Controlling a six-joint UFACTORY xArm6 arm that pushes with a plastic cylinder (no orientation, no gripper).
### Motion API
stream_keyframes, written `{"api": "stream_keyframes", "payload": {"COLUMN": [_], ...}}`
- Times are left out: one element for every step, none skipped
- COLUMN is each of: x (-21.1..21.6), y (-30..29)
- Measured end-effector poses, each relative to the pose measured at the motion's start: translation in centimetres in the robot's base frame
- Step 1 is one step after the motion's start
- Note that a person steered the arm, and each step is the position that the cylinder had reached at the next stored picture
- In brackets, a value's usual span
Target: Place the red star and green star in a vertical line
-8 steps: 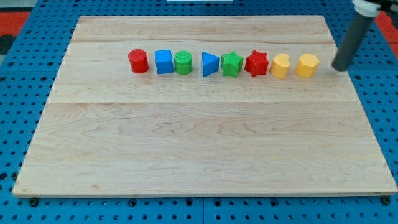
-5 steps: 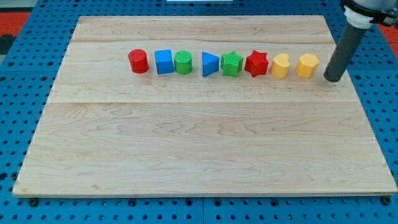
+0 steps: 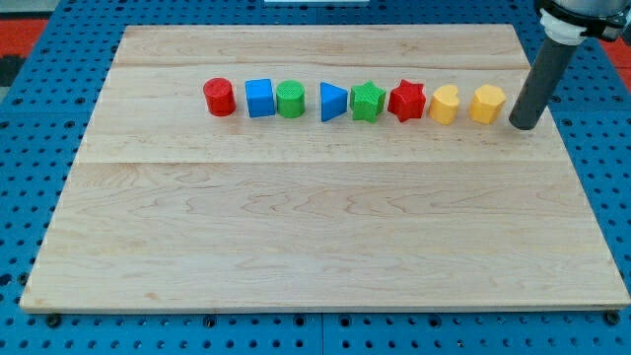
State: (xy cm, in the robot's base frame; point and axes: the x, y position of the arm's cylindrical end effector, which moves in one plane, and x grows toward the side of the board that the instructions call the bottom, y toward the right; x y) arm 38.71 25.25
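Note:
The red star [image 3: 406, 101] and the green star [image 3: 368, 101] sit side by side, with a small gap between them, in a horizontal row of blocks across the upper part of the wooden board [image 3: 315, 227]. The green star is on the left of the red star. My tip [image 3: 524, 125] is at the right end of the row, a short way right of the yellow hexagon [image 3: 487, 104] and apart from it. It is well to the right of both stars.
The row, from the view's left: a red cylinder [image 3: 219, 98], a blue cube [image 3: 260, 98], a green cylinder [image 3: 290, 100], a blue triangle [image 3: 333, 102], the two stars, a yellow block [image 3: 446, 104], the yellow hexagon. The board's right edge is near my tip.
My tip has moved left and down the view, closer to the yellow hexagon. No block has moved.

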Motion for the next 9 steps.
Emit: {"api": "stream_keyframes", "payload": {"x": [0.0, -0.2, 0.1, -0.5, -2.5, -2.6, -2.7, 2.0, 1.9], "y": [0.0, 0.0, -0.2, 0.2, 1.2, 2.1, 2.3, 0.8, -8.2]}}
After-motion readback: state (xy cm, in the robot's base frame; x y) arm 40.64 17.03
